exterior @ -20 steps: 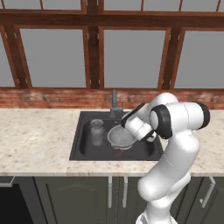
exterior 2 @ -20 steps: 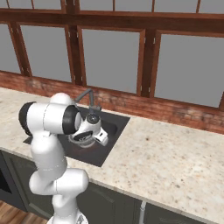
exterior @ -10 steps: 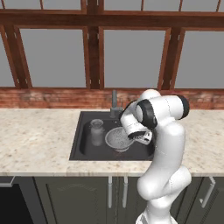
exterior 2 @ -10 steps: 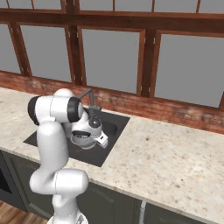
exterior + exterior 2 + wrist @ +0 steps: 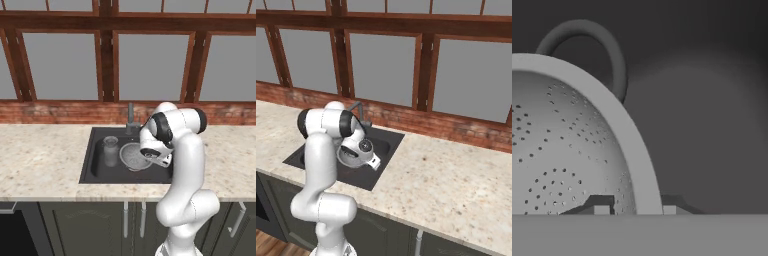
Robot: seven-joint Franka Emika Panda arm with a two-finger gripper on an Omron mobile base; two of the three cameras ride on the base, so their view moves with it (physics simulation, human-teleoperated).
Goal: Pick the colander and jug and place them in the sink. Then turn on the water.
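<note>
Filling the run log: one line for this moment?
phase: placing colander | colander: in sink, beside jug | fingers: straddling colander rim | faucet: no water visible

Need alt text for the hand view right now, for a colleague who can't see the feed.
Close-up of the colander, its speckled silvery bowl at left, with the gripper straddling its rim, one fingertip inside and one outside. A loop handle arches off the rim at the top, and the dark sink lies behind.
</note>
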